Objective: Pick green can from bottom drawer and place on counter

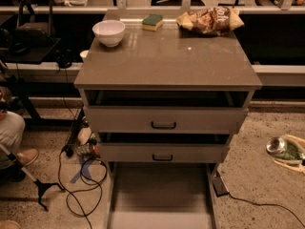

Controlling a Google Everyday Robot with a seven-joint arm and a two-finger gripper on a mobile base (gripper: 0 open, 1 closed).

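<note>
My gripper (282, 151) is at the far right edge of the camera view, to the right of the cabinet at about the height of the middle drawer. Its cream fingers (296, 140) are shut on the green can (288, 153), which lies sideways with its silver end (276, 145) pointing left. The bottom drawer (111, 194) is pulled out below the cabinet and its tray shows nothing inside. The counter (167, 61) is the glossy grey-brown top, up and to the left of the gripper.
On the counter's back edge are a white bowl (109, 32), a green-topped sponge (152, 22) and a chip bag (209, 19). The two upper drawers (163, 120) stand slightly open. Cables (78, 185) and a person's leg (12, 132) are on the left floor.
</note>
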